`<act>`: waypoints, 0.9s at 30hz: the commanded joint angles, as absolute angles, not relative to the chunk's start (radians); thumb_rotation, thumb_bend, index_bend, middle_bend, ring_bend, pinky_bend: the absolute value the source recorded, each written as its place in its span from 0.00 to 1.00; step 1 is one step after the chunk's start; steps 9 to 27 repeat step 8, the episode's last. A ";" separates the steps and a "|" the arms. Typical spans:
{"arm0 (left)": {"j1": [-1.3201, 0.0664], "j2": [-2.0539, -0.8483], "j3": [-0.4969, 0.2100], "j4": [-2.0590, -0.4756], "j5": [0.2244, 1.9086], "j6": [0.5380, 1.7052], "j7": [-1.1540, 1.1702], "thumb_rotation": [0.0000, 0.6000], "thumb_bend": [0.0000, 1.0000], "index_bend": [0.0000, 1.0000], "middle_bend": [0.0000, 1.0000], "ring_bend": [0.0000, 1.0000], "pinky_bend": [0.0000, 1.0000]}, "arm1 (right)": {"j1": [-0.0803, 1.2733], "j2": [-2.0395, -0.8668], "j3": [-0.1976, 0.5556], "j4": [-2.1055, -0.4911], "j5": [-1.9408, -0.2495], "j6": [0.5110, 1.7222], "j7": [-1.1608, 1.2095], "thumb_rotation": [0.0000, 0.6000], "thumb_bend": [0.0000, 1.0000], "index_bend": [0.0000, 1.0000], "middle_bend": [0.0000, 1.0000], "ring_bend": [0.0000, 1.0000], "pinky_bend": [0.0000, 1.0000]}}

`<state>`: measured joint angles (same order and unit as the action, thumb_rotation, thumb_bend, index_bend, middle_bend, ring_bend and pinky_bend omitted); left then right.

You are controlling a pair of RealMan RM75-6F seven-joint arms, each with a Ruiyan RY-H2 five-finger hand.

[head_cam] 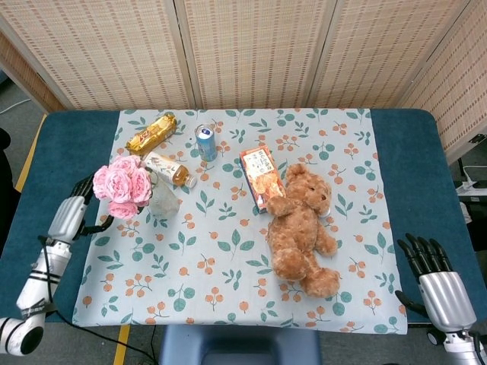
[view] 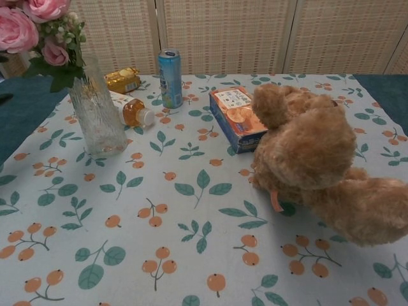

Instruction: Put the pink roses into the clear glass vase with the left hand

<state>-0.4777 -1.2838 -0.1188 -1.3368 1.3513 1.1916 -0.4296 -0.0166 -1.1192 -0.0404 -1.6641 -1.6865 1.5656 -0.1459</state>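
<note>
Pink roses (head_cam: 121,186) sit in the clear glass vase (view: 97,117), leaning toward my left hand (head_cam: 70,215), which is open beside them, fingers spread, holding nothing. My right hand (head_cam: 434,275) rests empty, fingers apart, at the table edge (head_cam: 426,190).

Backdrop: folding screen (head_cam: 251,49) of woven, tan reed-like panels in pale frames, standing behind the far edge of the tabletop and spanning both views.
Tabletop (head_cam: 415,167): dark teal surface, rounded corners, exposed at left and right sides.
Cloth (head_cam: 228,251): pale blue-white, printed with green leaves and orange berries, covering the tabletop's middle.
Floor (head_cam: 15,125): grey, seen at far left, with a yellow line (head_cam: 30,156) beside the tabletop's edge.
Light: even, soft, with faint shadows.
</note>
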 commanded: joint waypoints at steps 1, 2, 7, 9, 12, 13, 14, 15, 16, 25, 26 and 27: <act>-0.349 -1.230 -0.020 -1.331 1.367 1.305 -0.207 1.00 0.37 0.00 0.00 0.00 0.00 | -0.015 -1.121 -0.042 -1.665 -1.686 1.560 -0.152 1.00 0.09 0.00 0.00 0.00 0.00; -0.343 -1.229 -0.018 -1.335 1.369 1.314 -0.198 1.00 0.37 0.00 0.00 0.00 0.00 | -0.015 -1.122 -0.042 -1.665 -1.685 1.560 -0.152 1.00 0.09 0.00 0.00 0.00 0.00; -0.222 -1.235 0.032 -1.361 1.388 1.467 -0.077 1.00 0.37 0.00 0.00 0.00 0.00 | -0.017 -1.126 -0.042 -1.667 -1.683 1.557 -0.167 1.00 0.09 0.00 0.00 0.00 0.00; -0.168 -1.238 0.063 -1.375 1.397 1.521 -0.039 1.00 0.37 0.00 0.00 0.00 0.00 | -0.016 -1.129 -0.039 -1.665 -1.674 1.551 -0.179 1.00 0.09 0.00 0.00 0.00 0.00; -0.168 -1.238 0.063 -1.375 1.397 1.521 -0.039 1.00 0.37 0.00 0.00 0.00 0.00 | -0.016 -1.129 -0.039 -1.665 -1.674 1.551 -0.179 1.00 0.09 0.00 0.00 0.00 0.00; -0.168 -1.238 0.063 -1.375 1.397 1.521 -0.039 1.00 0.37 0.00 0.00 0.00 0.00 | -0.016 -1.129 -0.039 -1.665 -1.674 1.551 -0.179 1.00 0.09 0.00 0.00 0.00 0.00; -0.168 -1.238 0.063 -1.375 1.397 1.521 -0.039 1.00 0.37 0.00 0.00 0.00 0.00 | -0.016 -1.129 -0.039 -1.665 -1.674 1.551 -0.179 1.00 0.09 0.00 0.00 0.00 0.00; -0.168 -1.238 0.063 -1.375 1.397 1.521 -0.039 1.00 0.37 0.00 0.00 0.00 0.00 | -0.016 -1.129 -0.039 -1.665 -1.674 1.551 -0.179 1.00 0.09 0.00 0.00 0.00 0.00; -0.168 -1.238 0.063 -1.375 1.397 1.521 -0.039 1.00 0.37 0.00 0.00 0.00 0.00 | -0.016 -1.129 -0.039 -1.665 -1.674 1.551 -0.179 1.00 0.09 0.00 0.00 0.00 0.00; -0.168 -1.238 0.063 -1.375 1.397 1.521 -0.039 1.00 0.37 0.00 0.00 0.00 0.00 | -0.016 -1.129 -0.039 -1.665 -1.674 1.551 -0.179 1.00 0.09 0.00 0.00 0.00 0.00; -0.168 -1.238 0.063 -1.375 1.397 1.521 -0.039 1.00 0.37 0.00 0.00 0.00 0.00 | -0.016 -1.129 -0.039 -1.665 -1.674 1.551 -0.179 1.00 0.09 0.00 0.00 0.00 0.00; -0.168 -1.238 0.063 -1.375 1.397 1.521 -0.039 1.00 0.37 0.00 0.00 0.00 0.00 | -0.016 -1.129 -0.039 -1.665 -1.674 1.551 -0.179 1.00 0.09 0.00 0.00 0.00 0.00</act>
